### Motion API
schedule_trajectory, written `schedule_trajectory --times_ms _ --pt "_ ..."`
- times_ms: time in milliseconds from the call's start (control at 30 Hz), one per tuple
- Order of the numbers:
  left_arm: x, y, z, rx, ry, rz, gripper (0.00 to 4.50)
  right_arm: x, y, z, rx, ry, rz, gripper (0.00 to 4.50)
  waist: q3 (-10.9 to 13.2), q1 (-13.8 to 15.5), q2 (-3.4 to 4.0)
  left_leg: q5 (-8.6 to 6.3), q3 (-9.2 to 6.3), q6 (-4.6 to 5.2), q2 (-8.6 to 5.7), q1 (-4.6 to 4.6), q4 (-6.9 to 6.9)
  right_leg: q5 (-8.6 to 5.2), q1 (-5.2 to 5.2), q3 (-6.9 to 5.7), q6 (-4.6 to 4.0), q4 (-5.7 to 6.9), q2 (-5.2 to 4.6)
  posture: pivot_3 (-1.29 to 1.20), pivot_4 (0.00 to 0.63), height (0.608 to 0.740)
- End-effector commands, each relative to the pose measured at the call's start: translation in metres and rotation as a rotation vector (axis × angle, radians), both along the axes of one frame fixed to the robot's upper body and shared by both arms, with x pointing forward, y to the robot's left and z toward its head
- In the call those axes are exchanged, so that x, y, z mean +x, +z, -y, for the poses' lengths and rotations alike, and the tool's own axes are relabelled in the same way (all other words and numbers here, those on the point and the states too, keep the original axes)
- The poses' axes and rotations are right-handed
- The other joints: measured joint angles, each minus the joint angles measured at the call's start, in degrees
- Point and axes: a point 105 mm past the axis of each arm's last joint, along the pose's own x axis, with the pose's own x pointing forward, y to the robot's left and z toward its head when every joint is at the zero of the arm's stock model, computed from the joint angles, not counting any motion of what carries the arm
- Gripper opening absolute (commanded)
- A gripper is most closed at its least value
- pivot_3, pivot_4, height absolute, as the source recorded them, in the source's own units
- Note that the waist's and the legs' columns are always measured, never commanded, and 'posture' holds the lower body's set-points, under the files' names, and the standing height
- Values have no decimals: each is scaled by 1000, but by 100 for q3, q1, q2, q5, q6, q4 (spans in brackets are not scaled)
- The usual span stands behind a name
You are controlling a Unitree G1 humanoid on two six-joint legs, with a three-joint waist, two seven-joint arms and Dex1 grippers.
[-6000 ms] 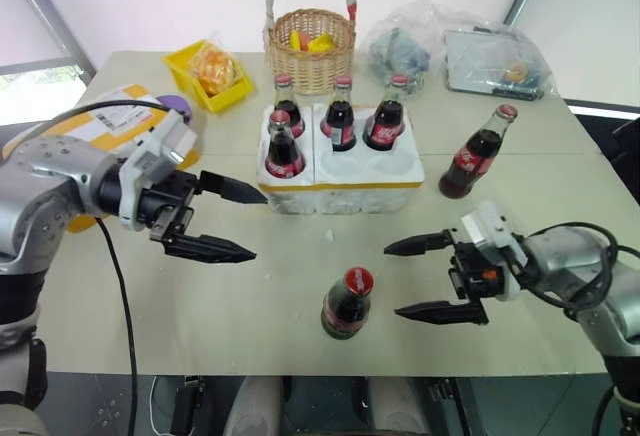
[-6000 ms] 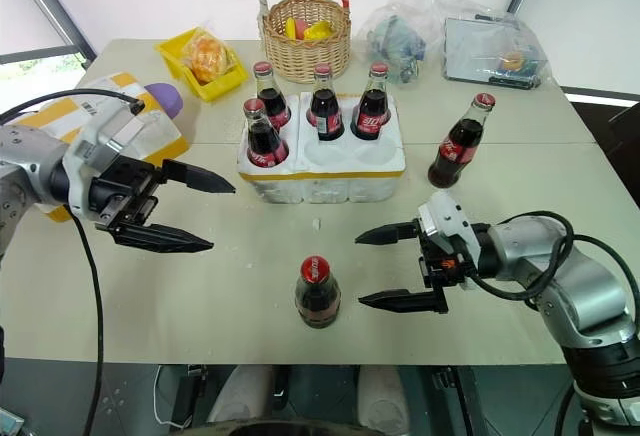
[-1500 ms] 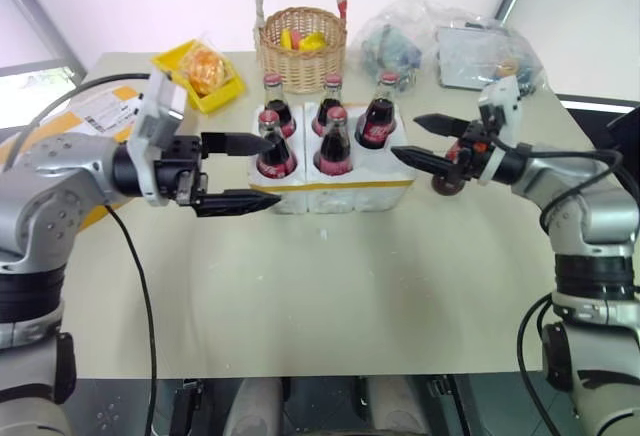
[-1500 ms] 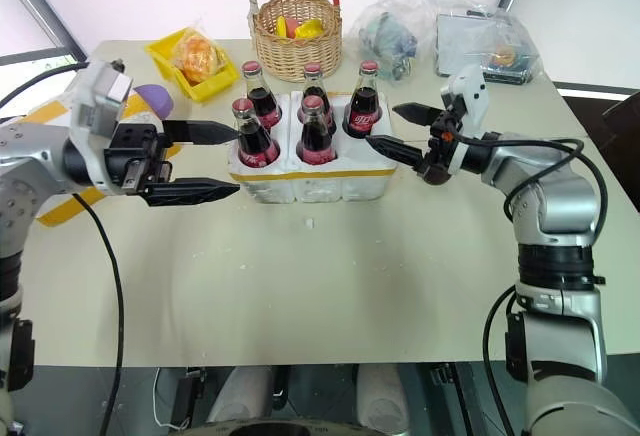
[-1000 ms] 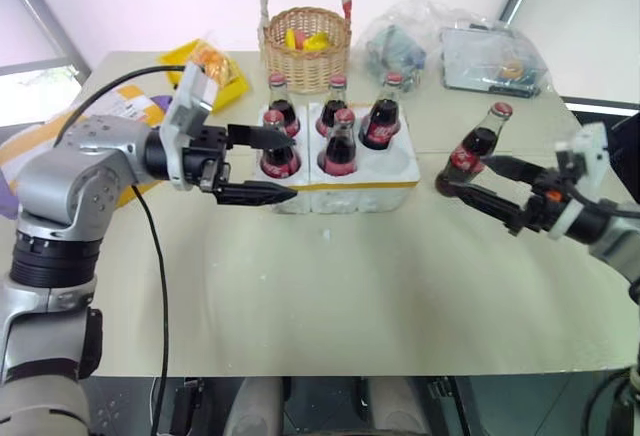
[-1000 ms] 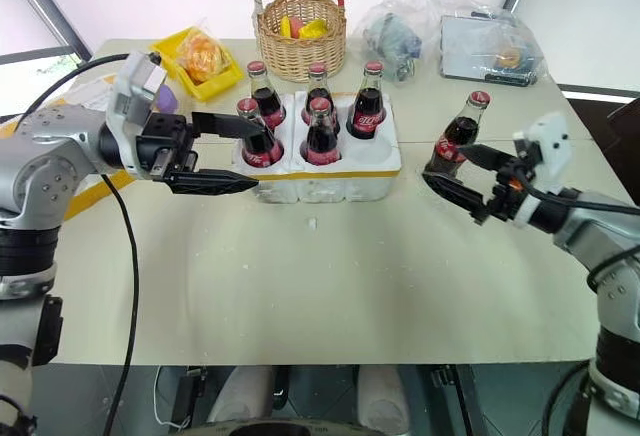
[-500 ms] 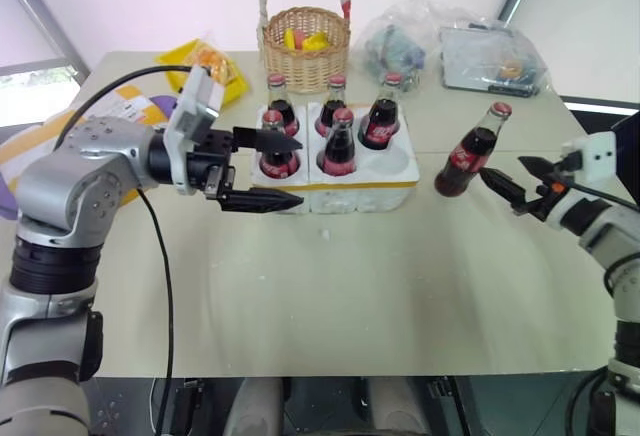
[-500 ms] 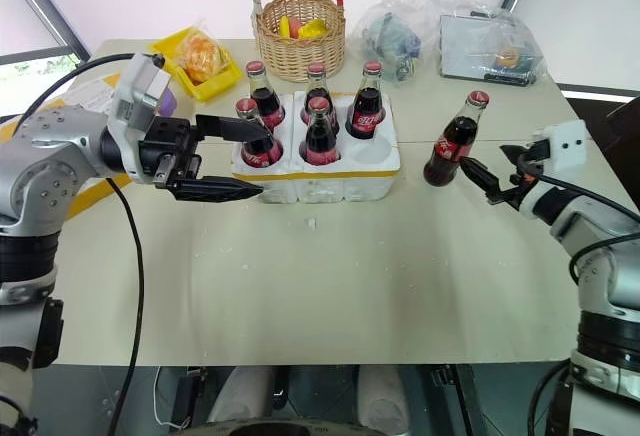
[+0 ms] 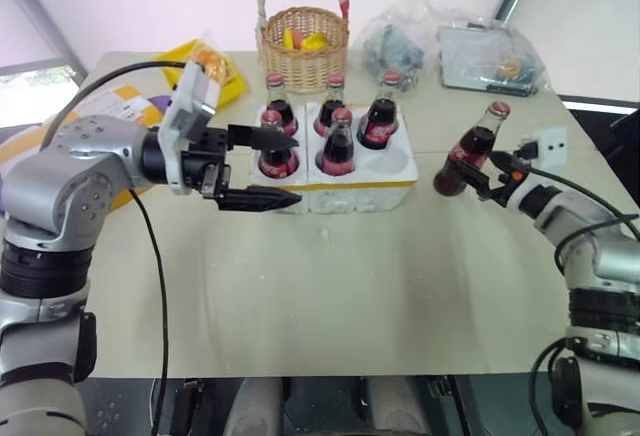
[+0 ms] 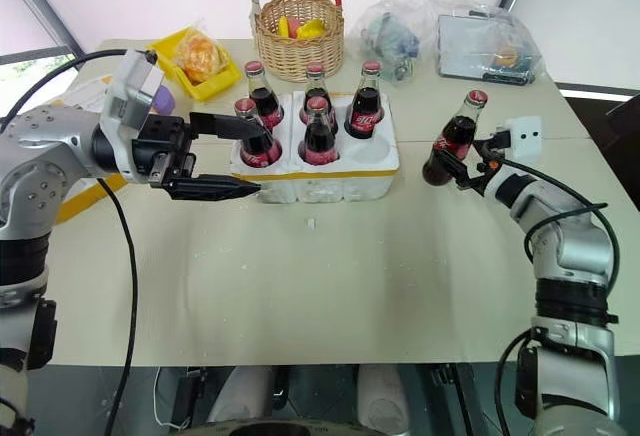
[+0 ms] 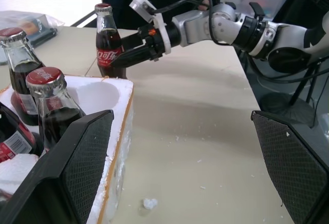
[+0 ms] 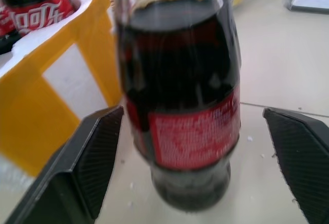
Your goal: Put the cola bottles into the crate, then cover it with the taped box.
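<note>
The crate (image 9: 370, 192), a low white foam block with a yellow band, holds several cola bottles (image 9: 338, 146); its front right well (image 11: 97, 93) is empty. One more cola bottle (image 9: 468, 156) stands on the table right of the crate. My right gripper (image 9: 481, 172) is open, level, with a finger on each side of that bottle's lower body (image 12: 190, 131), not pressing it. My left gripper (image 9: 297, 168) hangs open at the crate's front left corner, holding nothing. The taped box (image 9: 118, 108) lies at the far left, mostly hidden behind my left arm.
A wicker basket (image 9: 303, 46) stands behind the crate, with a small yellow bin (image 9: 218, 68) to its left. Plastic bags (image 9: 400, 41) and a bagged flat item (image 9: 492, 56) sit at the back right. The front table surface (image 9: 330, 296) is bare, with foam crumbs.
My right gripper has swung forward and down to the loose bottle, and its open fingers now flank it. The left gripper has stayed by the crate.
</note>
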Motion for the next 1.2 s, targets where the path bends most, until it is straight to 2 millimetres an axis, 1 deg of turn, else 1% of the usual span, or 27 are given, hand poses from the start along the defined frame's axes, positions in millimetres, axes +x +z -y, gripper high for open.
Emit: schedule_trajectory --times_ms 33,167,267,300,333,500,567,633,700,800,900,967,1067,1133,1200 --pt "-4 9 -6 -7 18 41 4500 8 12 -2 -6 -1 58 4447 0 0 0 0 0 0 0 0 0 0 0 0 0 0 0 0 150 738" --pt "-4 9 -7 -7 26 39 4500 12 10 -2 -2 -1 60 4447 0 0 0 0 0 0 0 0 -1 2 0 0 4 0 0 0 150 738" --pt "-4 9 -8 -9 31 39 4500 13 10 -3 2 0 64 3613 0 1 0 0 0 0 0 0 0 9 0 0 15 0 0 0 150 738" --pt "-4 9 -8 -10 32 39 4500 12 11 -3 1 1 68 3145 0 2 0 0 0 0 0 0 0 9 1 0 16 -1 0 0 150 738" --pt "-5 9 -9 -10 34 39 4500 12 12 -2 1 2 72 2808 0 2 0 0 0 0 0 0 0 9 0 0 16 0 0 0 150 738" --pt "-4 8 -10 -12 39 36 4500 9 24 4 -13 -4 107 2833 0 1 0 0 0 0 0 0 -1 9 0 0 16 0 0 0 150 738" --pt "-4 7 -11 -13 41 34 4500 8 32 8 -30 -6 127 2833 2 5 4 0 0 0 0 0 -1 9 0 0 16 0 0 0 150 738" --pt "-4 6 -11 -14 43 32 4500 6 48 10 -46 2 165 2833 5 13 9 0 0 0 0 -1 -1 9 -1 0 16 -1 0 0 150 738" --pt "-5 5 -12 -15 45 29 4500 5 70 7 -55 36 218 2833 11 7 18 0 0 0 0 -2 -1 9 -1 0 16 -2 0 0 150 738" --pt "-6 4 -13 -19 51 24 4500 -1 102 -6 -51 129 294 2833 20 -33 33 0 2 0 0 -3 -1 9 -6 1 16 0 0 0 150 738" --pt "-7 2 -15 -21 61 21 4500 -15 135 -29 -4 281 360 2833 27 -55 44 0 1 1 1 -4 -8 9 -16 2 16 10 2 0 150 738" --pt "-7 1 -15 -22 68 20 4500 -23 148 -42 23 368 384 2833 27 -89 45 0 0 1 2 -4 -12 9 -17 2 16 12 2 0 150 738" --pt "-8 0 -15 -25 76 22 4500 -31 157 -65 37 473 398 2833 27 -97 44 0 0 1 2 -4 -9 9 -14 2 16 10 2 0 150 738" --pt "-8 1 -15 -27 81 23 4500 -31 156 -77 31 510 387 2833 27 -96 42 0 0 1 2 -5 -3 10 -11 2 17 9 2 0 150 738" --pt "-9 1 -16 -30 87 25 4500 -31 148 -91 17 556 361 2833 27 -93 42 0 0 1 2 -5 1 9 -9 2 16 9 2 0 150 738"
